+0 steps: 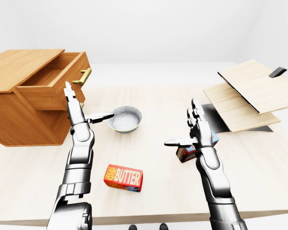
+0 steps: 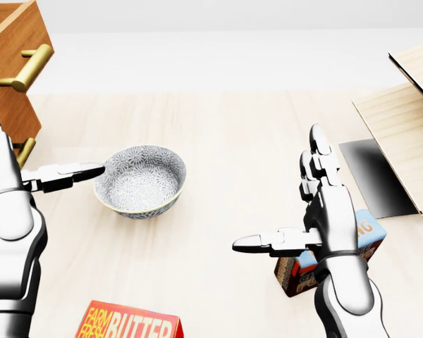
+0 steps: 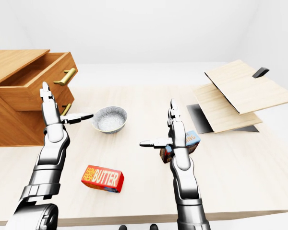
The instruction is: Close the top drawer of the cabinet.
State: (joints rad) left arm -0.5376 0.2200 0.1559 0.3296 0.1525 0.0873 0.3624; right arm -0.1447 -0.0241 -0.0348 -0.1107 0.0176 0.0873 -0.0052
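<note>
A wooden cabinet (image 1: 19, 120) stands at the left of the table. Its top drawer (image 1: 57, 81) is pulled out, with a brass handle (image 1: 82, 76) on its face. My left hand (image 1: 77, 108) is open, fingers pointing up, just below and to the right of the drawer's face, thumb stretched toward a bowl. My right hand (image 1: 194, 127) is open and empty over the table's middle right, far from the cabinet.
A grey patterned bowl (image 1: 125, 119) sits right of my left hand. A red butter box (image 1: 123, 178) lies near the table's bottom edge. A small carton (image 1: 192, 149) stands behind my right hand. Tilted wooden boards (image 1: 249, 96) lie at the right.
</note>
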